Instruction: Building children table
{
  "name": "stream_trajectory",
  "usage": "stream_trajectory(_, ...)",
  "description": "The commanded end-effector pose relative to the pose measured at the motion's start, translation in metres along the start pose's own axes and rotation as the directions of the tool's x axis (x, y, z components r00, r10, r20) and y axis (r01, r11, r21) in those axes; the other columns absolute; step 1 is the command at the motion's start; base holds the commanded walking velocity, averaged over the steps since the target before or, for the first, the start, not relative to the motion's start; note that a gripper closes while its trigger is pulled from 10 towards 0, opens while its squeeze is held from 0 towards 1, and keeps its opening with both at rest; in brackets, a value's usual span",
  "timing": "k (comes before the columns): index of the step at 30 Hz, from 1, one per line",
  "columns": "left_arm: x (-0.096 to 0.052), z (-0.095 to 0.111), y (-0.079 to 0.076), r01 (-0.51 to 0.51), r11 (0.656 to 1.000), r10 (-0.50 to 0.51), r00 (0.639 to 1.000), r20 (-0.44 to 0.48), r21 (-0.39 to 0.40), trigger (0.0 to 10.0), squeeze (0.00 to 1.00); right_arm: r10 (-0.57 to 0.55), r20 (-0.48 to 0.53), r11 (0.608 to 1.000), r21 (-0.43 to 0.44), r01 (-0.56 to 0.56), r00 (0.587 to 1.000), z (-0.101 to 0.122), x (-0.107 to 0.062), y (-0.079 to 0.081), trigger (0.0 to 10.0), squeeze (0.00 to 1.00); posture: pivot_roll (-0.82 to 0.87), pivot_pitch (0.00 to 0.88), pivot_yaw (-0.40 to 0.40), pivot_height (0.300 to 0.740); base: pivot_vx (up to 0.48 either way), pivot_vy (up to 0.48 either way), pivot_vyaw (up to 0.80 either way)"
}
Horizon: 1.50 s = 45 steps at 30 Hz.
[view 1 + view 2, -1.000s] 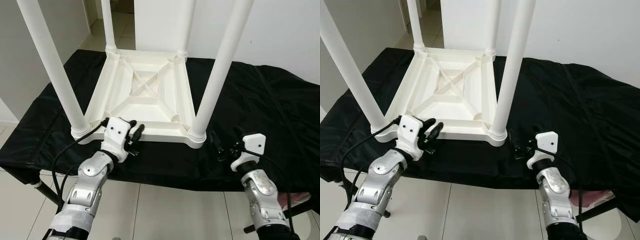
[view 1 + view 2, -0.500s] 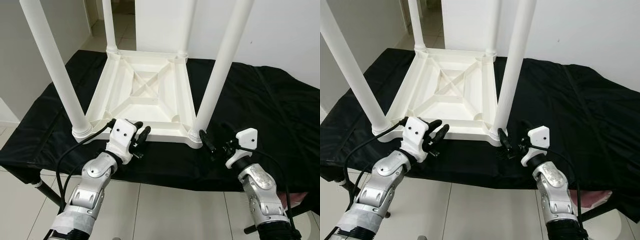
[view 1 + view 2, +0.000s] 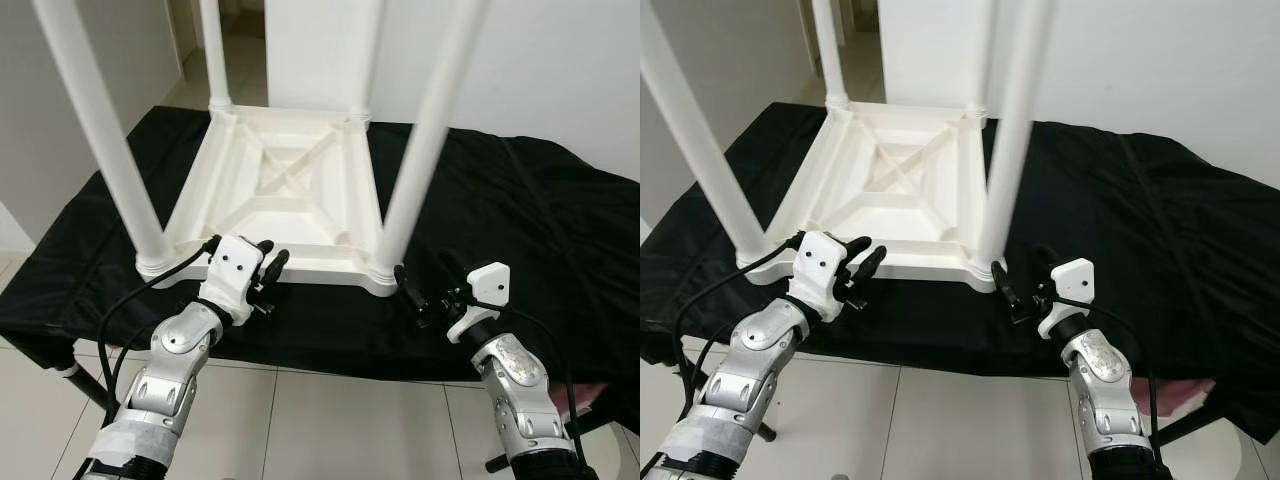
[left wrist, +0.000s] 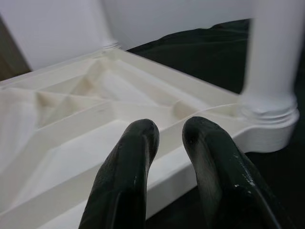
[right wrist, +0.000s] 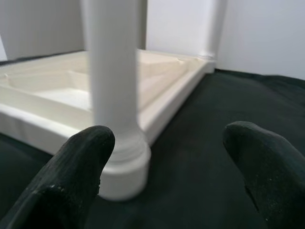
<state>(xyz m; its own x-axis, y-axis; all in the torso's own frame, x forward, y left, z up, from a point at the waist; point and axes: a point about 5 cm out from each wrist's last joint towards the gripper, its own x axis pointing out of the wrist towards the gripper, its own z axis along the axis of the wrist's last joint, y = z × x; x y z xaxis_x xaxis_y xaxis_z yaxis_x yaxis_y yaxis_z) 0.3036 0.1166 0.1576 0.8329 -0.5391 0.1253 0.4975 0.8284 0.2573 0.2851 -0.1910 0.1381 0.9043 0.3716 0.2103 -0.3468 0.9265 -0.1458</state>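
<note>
1. Since 1 s ago the right gripper (image 3: 420,290) has come in from the bare cloth, just right of the table, toward the near right leg; its inner finger now is just beside the leg's base collar, w/ the other finger farther right.
2. Compared w/ that frame the left gripper (image 3: 270,262) is almost at the same place, at the near rim of the table.
3. White plastic children table (image 3: 290,190) lies upside down on the black cloth (image 3: 520,210), its ribbed underside facing up, w/ a cross of ribs in the middle.
4. All four white legs stand upright in the corner sockets; near left leg (image 3: 100,130) and near right leg (image 3: 420,140) rise out of the top of the picture.
5. Left gripper: two black fingers (image 4: 128,181) close together w/ a narrow gap, holding nothing; tips are over the near rim of the table, approx. touching it, but I cannot tell contact for sure.
6. Right gripper: fingers (image 5: 71,176) spread wide, released, nothing between them except the view of the leg base (image 5: 119,162) ahead and the cloth.
7. Cloth covers a bench w/ dark metal legs; white tile floor (image 3: 320,420) is below, white wall (image 3: 560,70) behind.
</note>
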Motion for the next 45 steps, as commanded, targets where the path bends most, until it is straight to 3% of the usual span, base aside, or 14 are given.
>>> stream_trajectory(1, 0.0008, -0.0052, -0.0004, -0.014, 1.0, 0.013, 1.0, -0.027, -0.017, 10.0, 0.0, -0.007, -0.001, 1.0, 0.001, 0.007, 1.0, 0.0, -0.001, -0.0016, 10.0, 0.0, 0.06, 0.031, -0.024, 0.74, 0.0, 0.0, 0.0)
stream_trajectory(14, 0.0013, -0.0061, 0.0034, -0.032, 0.999, 0.032, 0.999, -0.033, -0.013, 10.0, 0.0, -0.01, 0.002, 1.0, -0.003, 0.01, 1.0, -0.0004, -0.0007, -0.0002, 10.0, 0.0, 0.06, 0.032, -0.02, 0.74, 0.0, 0.0, 0.0)
stream_trajectory(27, 0.0013, -0.0118, 0.0068, -0.066, 0.996, 0.061, 0.996, -0.065, -0.067, 10.0, 0.0, -0.009, 0.003, 1.0, 0.001, 0.009, 1.0, -0.001, 0.0003, 0.0022, 10.0, 0.0, 0.06, 0.045, -0.025, 0.74, 0.0, 0.0, 0.0)
stream_trajectory(40, 0.0003, -0.013, 0.0088, -0.078, 0.995, 0.072, 0.994, -0.082, -0.069, 10.0, 0.0, -0.019, 0.0, 1.0, 0.002, 0.019, 1.0, -0.0016, -0.0007, 0.0015, 10.0, 0.0, 0.06, 0.064, -0.027, 0.74, 0.0, 0.442, 0.0)
stream_trajectory(45, 0.0017, -0.0127, 0.0082, -0.085, 0.995, 0.081, 0.993, -0.083, -0.044, 10.0, 0.0, -0.022, 0.002, 1.0, 0.005, 0.022, 1.0, -0.0017, 0.0007, 0.0024, 10.0, 0.0, 0.06, 0.063, -0.025, 0.74, 0.0, 0.0, 0.0)
